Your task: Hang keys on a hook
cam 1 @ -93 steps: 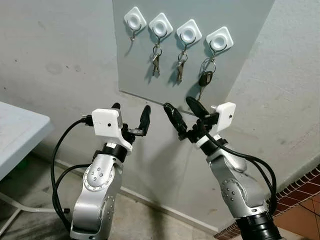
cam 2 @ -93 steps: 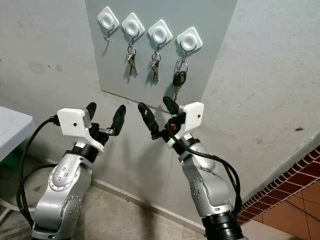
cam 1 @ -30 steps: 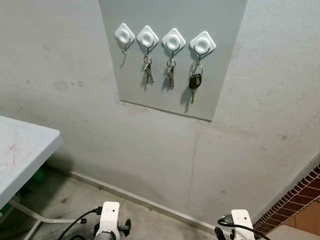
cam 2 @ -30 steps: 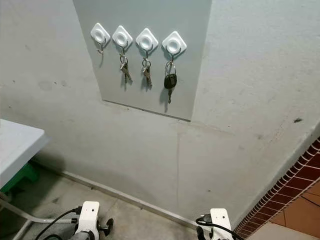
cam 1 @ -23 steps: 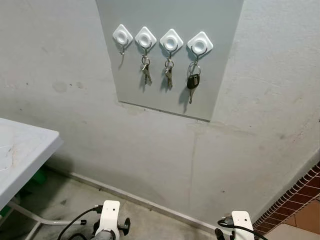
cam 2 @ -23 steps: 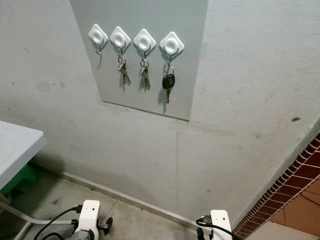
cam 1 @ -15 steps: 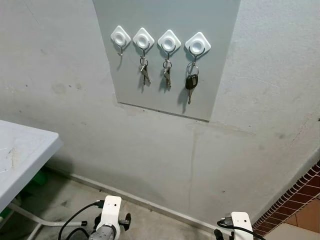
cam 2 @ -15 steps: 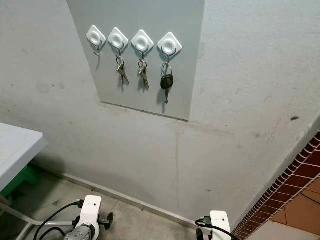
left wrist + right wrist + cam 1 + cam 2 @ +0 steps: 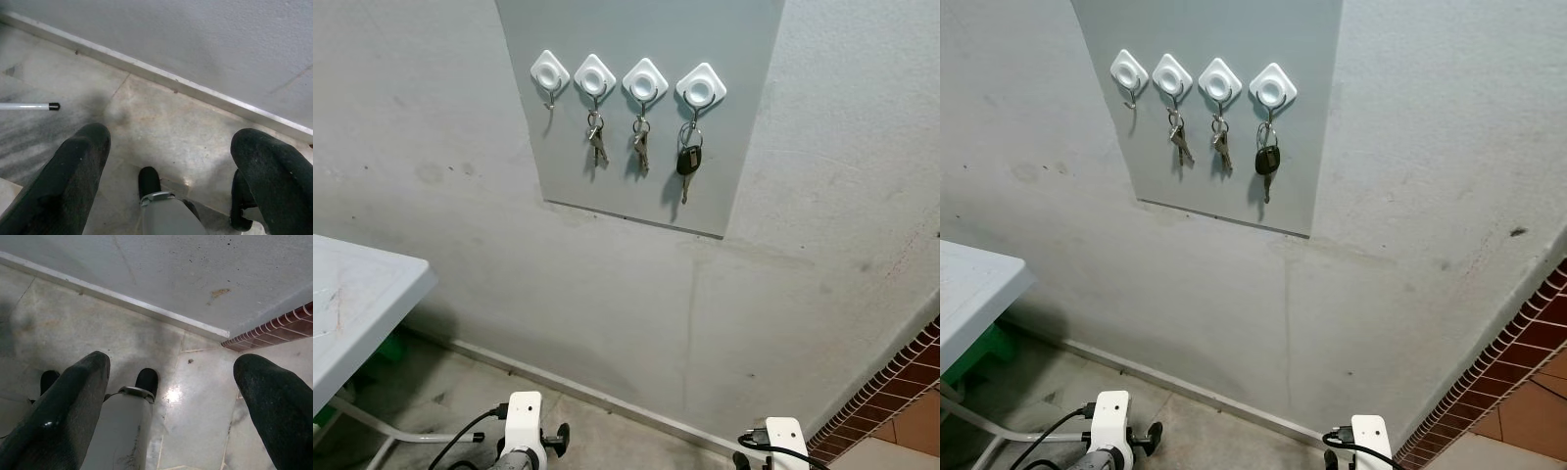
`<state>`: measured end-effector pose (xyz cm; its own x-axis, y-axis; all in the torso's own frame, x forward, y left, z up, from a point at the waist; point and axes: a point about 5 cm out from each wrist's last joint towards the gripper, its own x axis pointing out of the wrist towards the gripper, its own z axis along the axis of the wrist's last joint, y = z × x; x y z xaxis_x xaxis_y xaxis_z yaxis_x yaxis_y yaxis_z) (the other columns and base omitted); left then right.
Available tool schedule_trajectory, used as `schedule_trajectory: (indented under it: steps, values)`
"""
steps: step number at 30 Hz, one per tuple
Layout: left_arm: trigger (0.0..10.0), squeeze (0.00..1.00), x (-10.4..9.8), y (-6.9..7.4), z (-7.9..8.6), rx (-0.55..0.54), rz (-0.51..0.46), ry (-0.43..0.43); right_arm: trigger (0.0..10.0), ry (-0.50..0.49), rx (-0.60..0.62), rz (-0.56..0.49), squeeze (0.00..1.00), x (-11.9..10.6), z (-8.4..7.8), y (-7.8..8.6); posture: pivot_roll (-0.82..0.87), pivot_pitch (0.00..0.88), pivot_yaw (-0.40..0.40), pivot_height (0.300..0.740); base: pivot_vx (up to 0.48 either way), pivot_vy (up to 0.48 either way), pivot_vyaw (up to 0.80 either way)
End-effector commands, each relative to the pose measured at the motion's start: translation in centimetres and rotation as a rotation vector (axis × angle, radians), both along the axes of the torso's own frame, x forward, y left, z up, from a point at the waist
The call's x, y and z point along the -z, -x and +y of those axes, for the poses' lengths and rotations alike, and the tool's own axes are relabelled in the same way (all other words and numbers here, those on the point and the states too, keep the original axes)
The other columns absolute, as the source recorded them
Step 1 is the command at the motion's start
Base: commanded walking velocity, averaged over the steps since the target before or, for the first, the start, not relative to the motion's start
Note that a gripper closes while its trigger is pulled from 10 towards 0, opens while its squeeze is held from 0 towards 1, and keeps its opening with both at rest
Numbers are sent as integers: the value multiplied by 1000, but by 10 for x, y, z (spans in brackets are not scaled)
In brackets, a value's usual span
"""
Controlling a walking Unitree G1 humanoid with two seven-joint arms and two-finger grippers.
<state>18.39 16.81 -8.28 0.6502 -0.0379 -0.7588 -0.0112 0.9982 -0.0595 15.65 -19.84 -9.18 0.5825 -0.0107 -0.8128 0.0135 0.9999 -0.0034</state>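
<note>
Wall panel (image 9: 744, 117): four white hooks; three carried keys, the car key (image 9: 685, 162) rightmost, leftmost hook (image 9: 549, 73) bare. Task judged complete. Left gripper (image 9: 168, 166) and right gripper (image 9: 171, 396): spread, empty, hanging idle toward the floor (image 9: 161, 122).

Head pair facing the wall (image 9: 460, 225) from well back; wrist cameras pointing down at floor (image 9: 161, 132), sharing the skirting.
</note>
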Motion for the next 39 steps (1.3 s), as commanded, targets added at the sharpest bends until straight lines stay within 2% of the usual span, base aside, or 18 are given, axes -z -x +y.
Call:
schedule_trajectory:
  steps: [1,17,39]
  values:
    - [10000,0,0,1,2,1,1,-6,10000,5,11,5,0,0,-1,0,-61,0,32,740,0,0,0]
    - [10000,0,-2,-2,3,18,-12,-24,10000,19,8,14,0,1,-5,3,-56,0,30,740,0,0,0]
    - [10000,0,0,0,3,20,-11,-30,10000,37,-10,25,0,1,-9,6,-51,0,23,740,0,0,0]
